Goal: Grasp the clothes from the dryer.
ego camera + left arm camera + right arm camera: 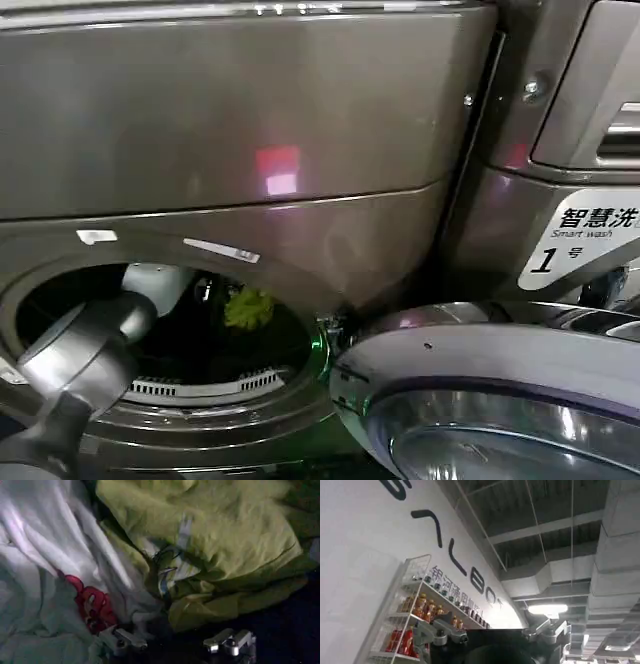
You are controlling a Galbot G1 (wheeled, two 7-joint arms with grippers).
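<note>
Bronze-grey front-loading dryer [250, 130] stands open; your left gripper [177, 642] hovers spread wide inside, just short of the white, lime-green and red clothes [200, 545] at twelve o'clock. You've yet to grasp and withdraw them.

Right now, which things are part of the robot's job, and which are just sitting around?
For the job:
- clothes
- dryer
- left gripper, jaws open, inside the drum over the clothes

Just around:
- neighbouring machine
- shelf of bottles
- right gripper, pointing at the ceiling
</note>
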